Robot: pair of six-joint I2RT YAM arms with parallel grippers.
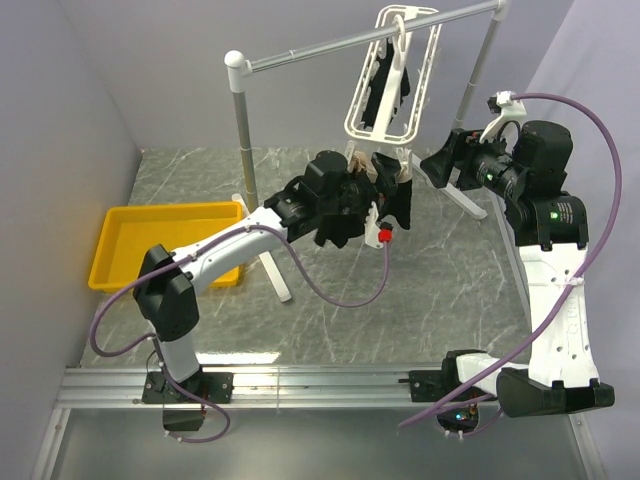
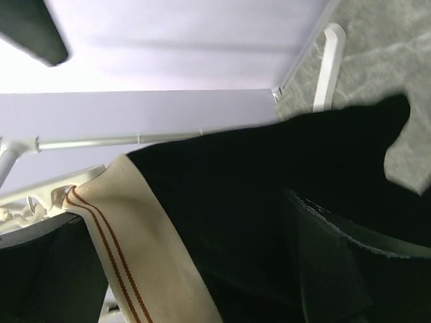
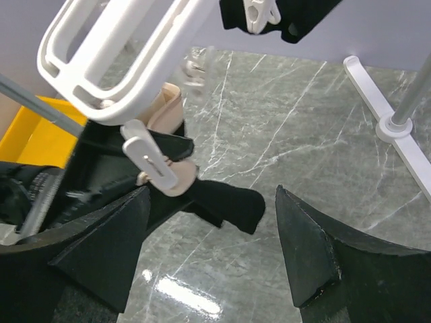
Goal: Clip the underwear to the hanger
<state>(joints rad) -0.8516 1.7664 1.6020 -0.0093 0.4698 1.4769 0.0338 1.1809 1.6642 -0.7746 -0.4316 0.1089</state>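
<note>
1. The left gripper (image 1: 368, 198) sits at mid-frame in the top view. Its jaws are spread wide, with one finger at the lower left of its wrist view and the other at lower right. They pinch nothing.
2. The underwear (image 2: 269, 188) lies right at that gripper. Its black cloth fills the centre and right of the left wrist view, and the tan waistband (image 2: 135, 229) runs down the lower left. The lower-right finger shows in front of the cloth, but whether they touch I cannot tell.
3. In the top view the underwear hangs bunched just right of the left gripper, above the table (image 1: 450, 290).
4. The right gripper (image 3: 212, 195) has its jaws parted with nothing between them. The underwear lies beyond its fingertips, left of centre in that view.
5. A clip (image 3: 151, 161) dangles from the hanger (image 3: 153, 64) at upper left and sits against the waistband. Whether it bites I cannot tell.
6. The hanger hooks on the rail (image 1: 370, 40) at the top of the top view.
7. A yellow tray (image 1: 120, 270) lies at the left edge.
</note>
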